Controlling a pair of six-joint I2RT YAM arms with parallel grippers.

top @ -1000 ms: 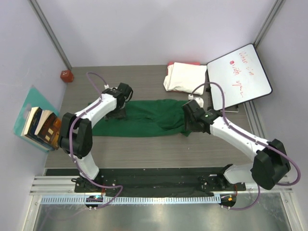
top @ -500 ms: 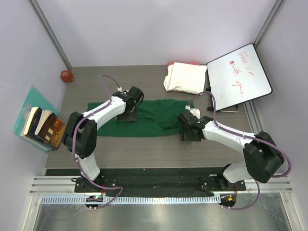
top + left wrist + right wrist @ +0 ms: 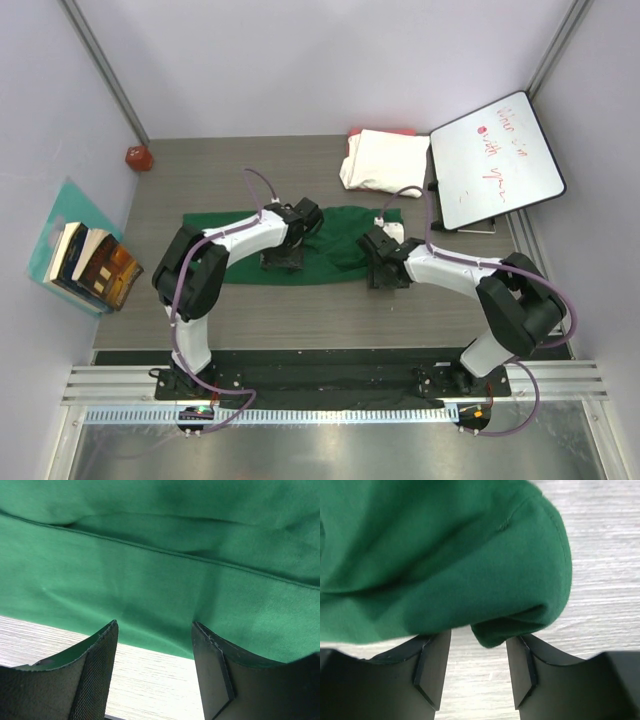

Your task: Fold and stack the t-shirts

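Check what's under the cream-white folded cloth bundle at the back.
A red-pink cloth edge shows past the far side of the cream-white folded cloth bundle. The rest is covered, so its shape and extent cannot be seen.

My left arm (image 3: 240, 232) and right arm (image 3: 450, 268) are white shells with black joints, purple cables (image 3: 250, 174) looping along each — the end effector fingers (image 3: 95, 675) are matte black wedges.

Non-task stuff: whiteboard (image 3: 497, 160) w/ red scribbles, sitting askew at the far right of the gray wood-grain table (image 3: 300, 310). Small red obj (image 3: 138, 157) in the far left corner. Off the left edge, a few books (image 3: 90, 265) on a teal board (image 3: 60, 215).
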